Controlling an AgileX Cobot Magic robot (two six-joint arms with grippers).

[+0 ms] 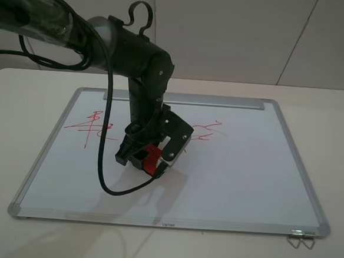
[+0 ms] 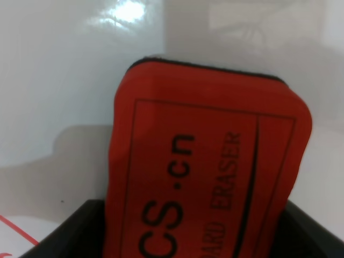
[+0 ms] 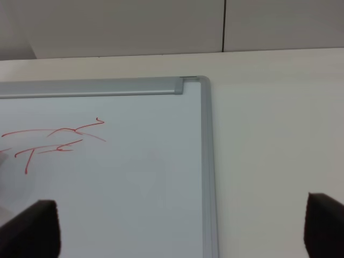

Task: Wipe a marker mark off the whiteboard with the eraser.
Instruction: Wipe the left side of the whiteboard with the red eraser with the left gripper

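The left pincer (image 1: 149, 163) is pinching the red eraser (image 1: 152, 156) between its jaws over the middle of the whiteboard (image 1: 245, 175), which lies flat at the centre of the tabletop (image 1: 338, 117). I cannot tell whether the eraser touches the board. The thin red marker mark (image 1: 92, 126) sits toward the tabletop's left edge, near the eraser but apart from it. A wider scribble (image 1: 206, 130) lies just right of the left pincer. The right pincer (image 3: 183, 231) is spread wide facing the board's far right corner.
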